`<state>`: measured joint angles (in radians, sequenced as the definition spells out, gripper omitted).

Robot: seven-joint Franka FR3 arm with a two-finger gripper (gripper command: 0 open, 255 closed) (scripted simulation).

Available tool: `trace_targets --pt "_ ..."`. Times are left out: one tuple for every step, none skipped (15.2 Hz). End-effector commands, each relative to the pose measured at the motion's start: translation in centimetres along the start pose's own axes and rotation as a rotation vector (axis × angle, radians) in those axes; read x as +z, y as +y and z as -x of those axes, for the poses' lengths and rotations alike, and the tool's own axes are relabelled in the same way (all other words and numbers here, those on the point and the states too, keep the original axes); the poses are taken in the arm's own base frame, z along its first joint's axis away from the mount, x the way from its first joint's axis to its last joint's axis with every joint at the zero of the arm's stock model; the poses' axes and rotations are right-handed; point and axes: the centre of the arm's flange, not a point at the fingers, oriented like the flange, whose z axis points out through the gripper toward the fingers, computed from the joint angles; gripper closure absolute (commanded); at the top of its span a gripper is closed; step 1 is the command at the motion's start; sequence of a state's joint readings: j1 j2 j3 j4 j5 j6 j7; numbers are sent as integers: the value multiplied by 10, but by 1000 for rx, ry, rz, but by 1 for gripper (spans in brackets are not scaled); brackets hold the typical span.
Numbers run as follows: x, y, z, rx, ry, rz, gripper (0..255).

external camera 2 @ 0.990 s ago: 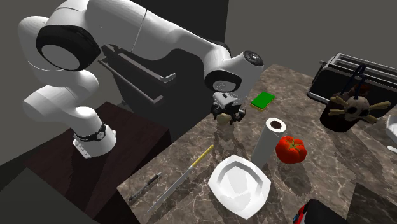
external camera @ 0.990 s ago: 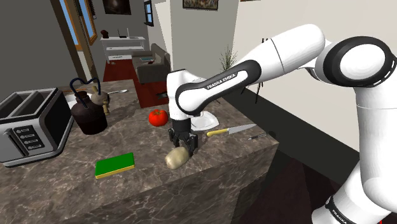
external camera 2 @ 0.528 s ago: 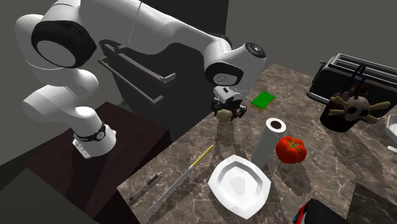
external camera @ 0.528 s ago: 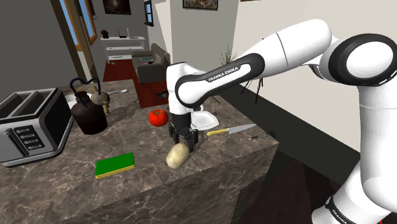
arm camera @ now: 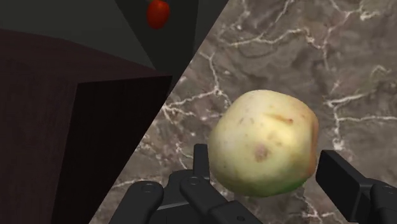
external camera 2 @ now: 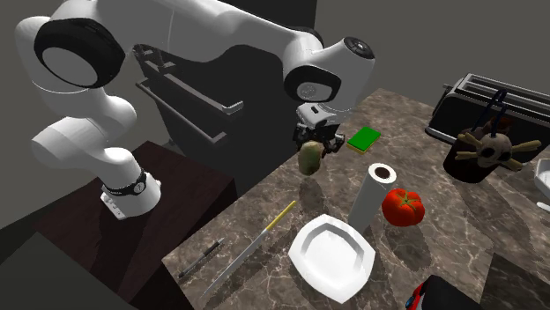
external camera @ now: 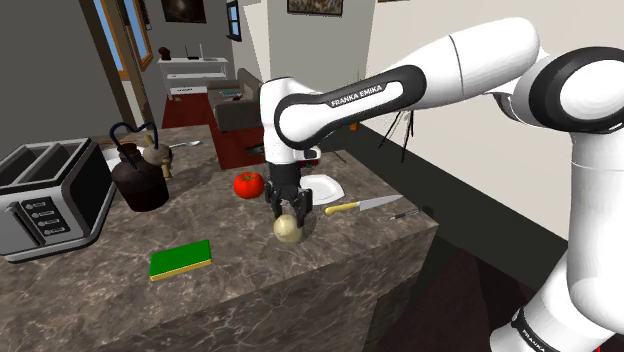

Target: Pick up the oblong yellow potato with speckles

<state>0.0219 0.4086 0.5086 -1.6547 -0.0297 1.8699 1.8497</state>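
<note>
Shoulder view first, asks Ana; what lies there, biggest thing down?

Ben: The marble counter [external camera: 330, 290] carries everything; over it bends the white arm [external camera: 440, 75]; a toaster [external camera: 45, 195] and a dark jug [external camera: 138, 178] stand at that view's left, well apart from the work; a white plate [external camera 2: 333, 255], a red tomato [external camera 2: 403, 206] and a yellow-handled knife [external camera: 365, 206] lie nearer; then comes the gripper [external camera: 289, 208], pointing straight down, and under it the potato [external camera: 289, 229].

Ana: And the hand; gripping or only hovering?

Ben: Gripping; in the wrist view the two black fingers [arm camera: 200, 162] press on either side of the pale yellow, brown-flecked potato; it seems clasped near its upper end, so its length hangs below; in the second exterior view it dangles near the counter's edge; I judge it clear of the marble, though only just.

Ana: So which step is this?

Ben: The lift, I'd say; the grasp looks made; the next move calls for a steady, straight rise with a firm squeeze, since a rounded skin held by one end could swing or slip; the plate and tomato sit off to the side, so straight up looks free.
</note>
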Motion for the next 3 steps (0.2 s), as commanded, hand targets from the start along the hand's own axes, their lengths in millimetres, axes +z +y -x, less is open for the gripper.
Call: trace_targets --pt "-10 2 2 0 0 0 255" --pt "-11 2 2 0 0 0 255" --pt "-11 2 2 0 0 0 255"
